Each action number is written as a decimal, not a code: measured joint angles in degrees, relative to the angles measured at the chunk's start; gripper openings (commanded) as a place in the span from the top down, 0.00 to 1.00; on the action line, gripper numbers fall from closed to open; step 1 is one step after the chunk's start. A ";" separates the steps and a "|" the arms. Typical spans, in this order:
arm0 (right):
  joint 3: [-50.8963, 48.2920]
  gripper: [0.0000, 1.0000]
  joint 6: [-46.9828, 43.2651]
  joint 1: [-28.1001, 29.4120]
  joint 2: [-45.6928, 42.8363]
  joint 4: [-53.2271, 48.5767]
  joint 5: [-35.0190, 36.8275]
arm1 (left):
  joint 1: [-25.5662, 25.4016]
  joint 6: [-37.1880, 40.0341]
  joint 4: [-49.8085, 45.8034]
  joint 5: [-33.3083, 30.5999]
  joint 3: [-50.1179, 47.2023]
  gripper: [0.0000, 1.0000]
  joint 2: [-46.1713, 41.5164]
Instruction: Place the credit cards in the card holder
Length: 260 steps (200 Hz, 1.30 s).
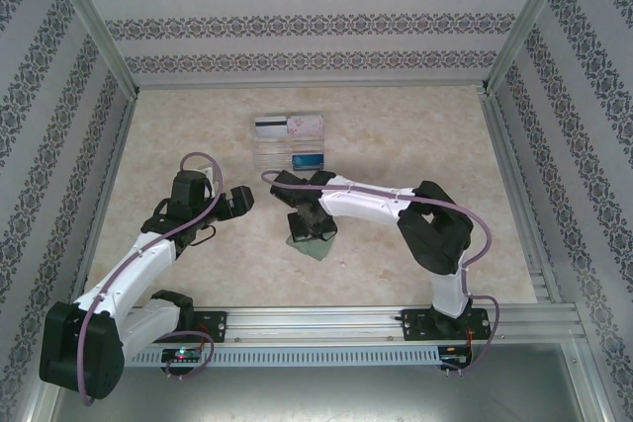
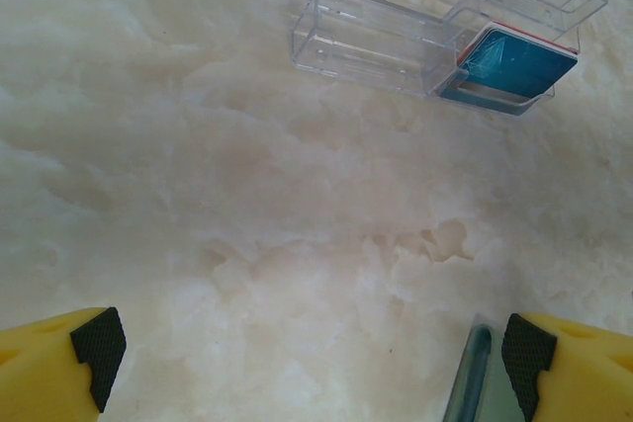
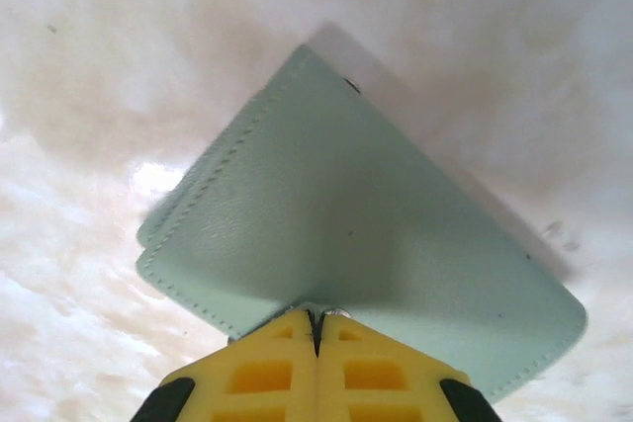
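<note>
Pinching card holder (image 3: 366, 234) by its edge, right jaws (closed tight)

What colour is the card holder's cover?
The card holder is pale mint green, clearest in the right wrist view.

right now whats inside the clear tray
In the clear tray a blue card lies near right; a white-grey striped card and a pink card sit at the far end. Whether others lie beneath is hidden.

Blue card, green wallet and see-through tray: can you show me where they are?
blue card (image 2: 521, 61), left wrist view, middle of its blue face.
green wallet (image 3: 366, 234), right wrist view, middle of its cover.
see-through tray (image 2: 361, 32), left wrist view, its front wall.
</note>
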 measured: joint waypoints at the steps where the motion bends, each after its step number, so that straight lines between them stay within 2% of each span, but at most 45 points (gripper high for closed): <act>1: 0.22 1.00 -0.37 -0.22 -0.09 -0.13 0.09 | 0.00 -0.02 0.00 0.02 0.00 0.00 0.00; 40: 8.48 1.00 -14.97 -4.48 -4.26 -1.36 2.93 | 0.00 -0.33 0.02 0.83 0.00 0.00 0.00; 65: 9.90 1.00 -22.91 -4.92 -7.34 -0.90 2.82 | 0.00 -0.96 0.02 0.85 0.02 0.00 0.00; 93: 4.22 1.00 -27.47 -2.60 -8.11 1.75 2.34 | 0.00 -1.84 0.17 0.83 0.02 0.00 0.00; 134: -3.37 1.00 -28.65 5.75 -5.20 3.48 2.89 | 0.00 -2.93 1.11 0.83 0.02 0.00 1.31; 140: -4.26 0.95 -28.65 6.97 -5.11 3.80 3.39 | 0.00 -3.08 1.31 0.85 0.02 0.00 1.88; 148: -5.86 0.81 -28.57 8.48 -5.11 4.46 4.48 | 0.00 -3.21 1.51 0.87 0.07 0.00 2.71; 160: -8.61 0.77 -28.17 10.16 -5.22 5.18 5.31 | 0.00 -3.45 2.08 1.03 0.07 0.00 4.09; 168: -11.26 0.70 -27.45 10.38 -5.62 6.21 5.42 | -0.07 -3.63 2.49 1.11 0.07 0.00 4.83; 191: -16.94 0.56 -25.88 8.35 -7.98 6.69 6.29 | -0.66 -4.20 3.28 1.40 0.50 0.00 7.17; 227: -20.00 0.52 -23.85 2.71 -16.83 7.58 6.93 | -2.93 -4.61 4.37 1.46 2.51 0.00 9.90; 260: -22.25 0.53 -22.49 -3.98 -20.55 9.42 6.36 | -5.22 -4.61 4.92 1.27 4.66 0.01 11.50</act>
